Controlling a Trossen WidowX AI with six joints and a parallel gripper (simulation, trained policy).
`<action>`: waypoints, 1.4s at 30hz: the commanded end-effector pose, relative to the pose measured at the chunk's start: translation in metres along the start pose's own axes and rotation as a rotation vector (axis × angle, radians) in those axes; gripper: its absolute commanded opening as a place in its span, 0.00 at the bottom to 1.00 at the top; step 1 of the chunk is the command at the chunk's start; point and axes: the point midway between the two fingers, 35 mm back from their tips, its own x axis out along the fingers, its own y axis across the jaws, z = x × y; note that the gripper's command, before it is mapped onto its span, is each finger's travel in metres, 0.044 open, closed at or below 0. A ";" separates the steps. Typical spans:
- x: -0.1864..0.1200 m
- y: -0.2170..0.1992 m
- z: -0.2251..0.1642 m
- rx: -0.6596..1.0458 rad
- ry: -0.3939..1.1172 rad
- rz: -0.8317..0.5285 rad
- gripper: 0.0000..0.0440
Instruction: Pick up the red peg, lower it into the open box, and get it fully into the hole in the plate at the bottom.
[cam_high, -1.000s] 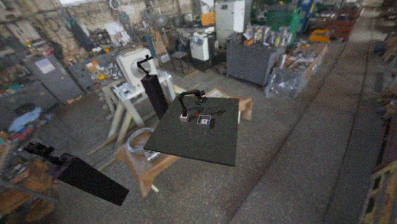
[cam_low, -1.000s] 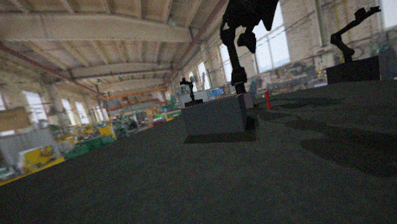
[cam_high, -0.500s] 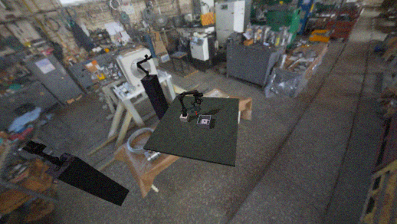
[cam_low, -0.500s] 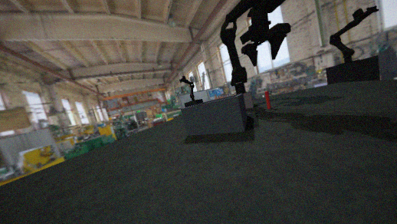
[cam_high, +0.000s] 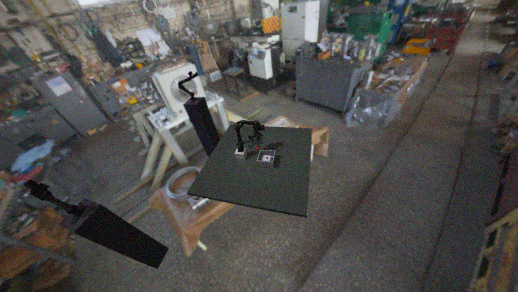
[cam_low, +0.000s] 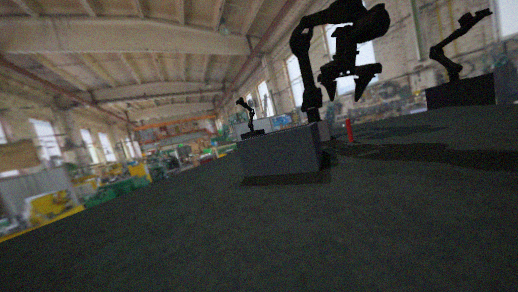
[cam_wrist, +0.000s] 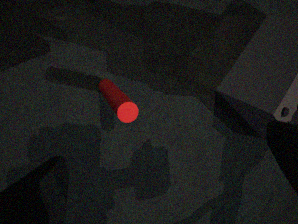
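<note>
Pincer (cam_high: 255, 140) (cam_low: 345, 100) (cam_wrist: 169, 150) open, peg (cam_high: 256, 147) (cam_low: 349, 130) (cam_wrist: 127, 112) outside box (cam_high: 266, 150) (cam_low: 280, 152) (cam_wrist: 255, 75), plate (cam_high: 265, 159) inside.

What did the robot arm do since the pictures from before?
The arm swung over toward the red peg, and its open fingers now hang above it, pointing down. It took hold of nothing and let go of nothing. The peg still stands upright on the dark table, beside the box, which stayed put too.
</note>
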 end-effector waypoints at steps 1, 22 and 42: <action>0.017 0.001 -0.002 -0.019 0.006 -0.025 1.00; 0.102 0.024 0.000 -0.023 -0.038 0.020 0.99; 0.141 0.012 -0.002 -0.048 -0.029 -0.088 0.00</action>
